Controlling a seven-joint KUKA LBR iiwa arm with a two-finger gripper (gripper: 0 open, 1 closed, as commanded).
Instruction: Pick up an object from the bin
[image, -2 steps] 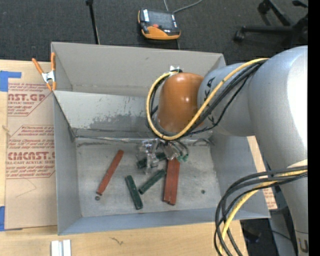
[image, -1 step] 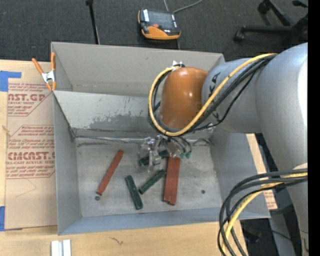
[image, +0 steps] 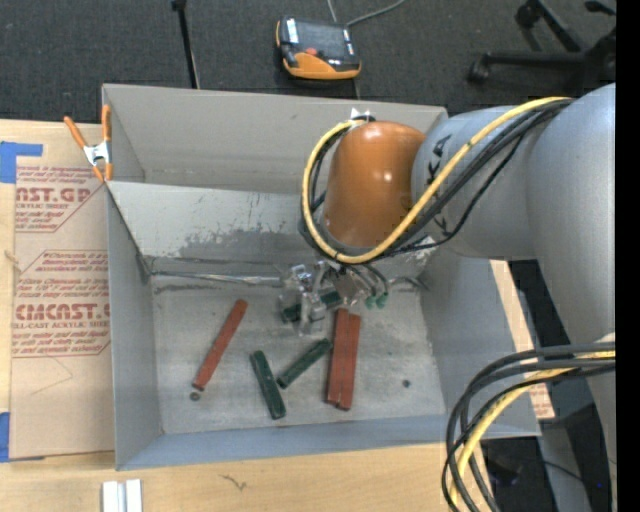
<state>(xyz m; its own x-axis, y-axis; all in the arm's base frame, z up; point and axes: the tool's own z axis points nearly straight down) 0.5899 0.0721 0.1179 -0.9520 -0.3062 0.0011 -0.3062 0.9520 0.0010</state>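
1. Grey bin (image: 130, 300) is carrying a few loose pieces.
2. Gripper (image: 312, 292) is hanging mid-bin near the back wall; grip state, can't tell.
3. Red-brown bar (image: 343, 358) is lying just in front of it; probably the approach step, next needing lowering and closing.
4. Dark green stick (image: 304, 364) is lying beside the bar.

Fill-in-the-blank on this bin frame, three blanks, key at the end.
1. The bin holds ___ red-brown pieces: a thin stick and a wide block.
2. The two short sticks between them are dark ___.
3. Of the red-brown pieces, the ___ lies nearer the gripper.
Missing: two; green; wide block.
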